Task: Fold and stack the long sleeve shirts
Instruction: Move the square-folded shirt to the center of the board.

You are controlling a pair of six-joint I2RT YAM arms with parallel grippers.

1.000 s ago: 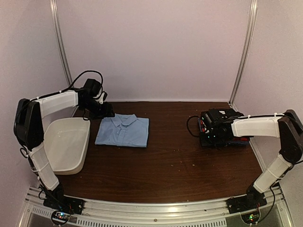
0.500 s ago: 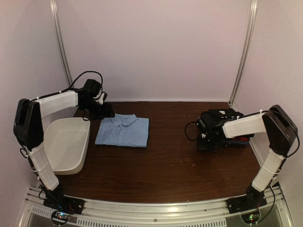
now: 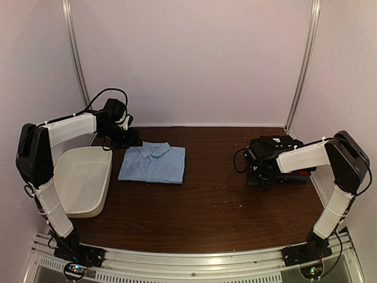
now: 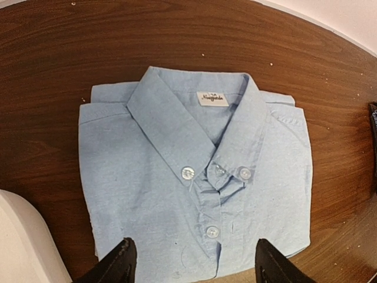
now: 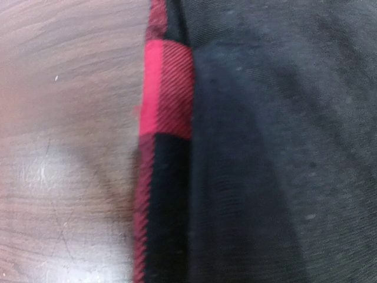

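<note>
The light blue shirt (image 3: 152,163) lies folded flat on the brown table (image 3: 218,200), on the far left side. Its collar points to the far side and its buttons are done up. The left gripper (image 3: 126,137) hangs by the shirt's far left corner. Its two black fingers (image 4: 121,264) are spread wide and hold nothing. The white tub (image 3: 82,177) sits just left of the shirt.

On the right side is a pile of folded shirts (image 3: 297,174). The right gripper (image 3: 259,160) is down at the left edge of the pile. Its camera is very close to a black shirt (image 5: 265,147), and a strip of red check shirt (image 5: 168,88) peeks out at the edge. The right gripper's fingers do not show, so I cannot tell if it is wide, narrow or holding cloth.
</note>
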